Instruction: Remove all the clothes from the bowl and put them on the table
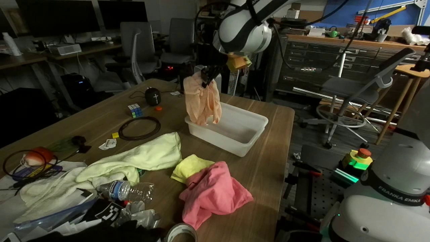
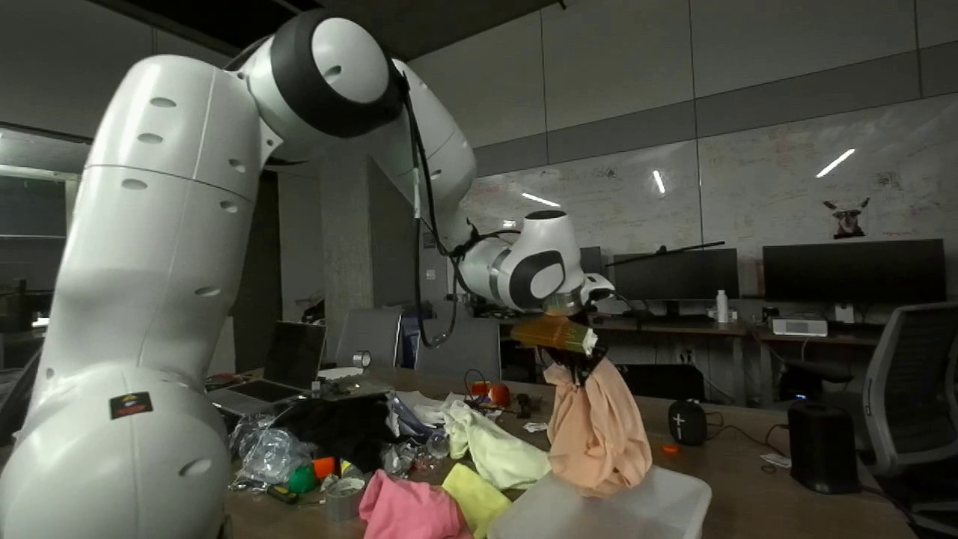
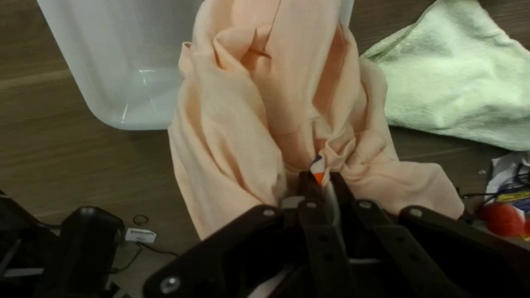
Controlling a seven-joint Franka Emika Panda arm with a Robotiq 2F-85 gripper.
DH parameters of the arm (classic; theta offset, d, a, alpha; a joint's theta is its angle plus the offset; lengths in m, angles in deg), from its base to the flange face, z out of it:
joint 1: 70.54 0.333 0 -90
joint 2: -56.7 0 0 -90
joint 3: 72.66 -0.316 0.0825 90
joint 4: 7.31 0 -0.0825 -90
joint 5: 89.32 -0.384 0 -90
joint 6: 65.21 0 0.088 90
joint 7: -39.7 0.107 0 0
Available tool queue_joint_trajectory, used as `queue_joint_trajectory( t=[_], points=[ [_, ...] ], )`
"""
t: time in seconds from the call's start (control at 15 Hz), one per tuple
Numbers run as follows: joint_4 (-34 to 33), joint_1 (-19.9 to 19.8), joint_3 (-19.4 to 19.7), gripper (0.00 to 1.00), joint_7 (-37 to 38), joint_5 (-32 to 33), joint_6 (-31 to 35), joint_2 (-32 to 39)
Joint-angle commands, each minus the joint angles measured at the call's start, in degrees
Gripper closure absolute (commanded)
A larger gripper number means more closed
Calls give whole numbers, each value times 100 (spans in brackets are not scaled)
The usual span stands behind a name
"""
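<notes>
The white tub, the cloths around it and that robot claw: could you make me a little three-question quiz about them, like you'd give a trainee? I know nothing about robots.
1. Multiple choice: what is the gripper holding?
A) the puzzle cube
B) the peach cloth
C) the plastic bottle

2. True or false: the pink cloth lies on the table, outside the white tub.

3. Fill in the colour: the small cloth touching the pink one is bright ____.

Key:
1. B, pinched and hanging down.
2. True.
3. Yellow.
</notes>
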Motion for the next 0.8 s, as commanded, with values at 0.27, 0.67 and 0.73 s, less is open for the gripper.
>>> queue_joint_trajectory(
  t=[0.27,0.67,0.73],
  points=[
    [1176,387,-388,89,-420,-47,565,-1419],
    [1554,896,-827,89,-1096,-192,295,-1586],
    [1566,987,-875,89,-1290,-317,209,-1587]
  ],
)
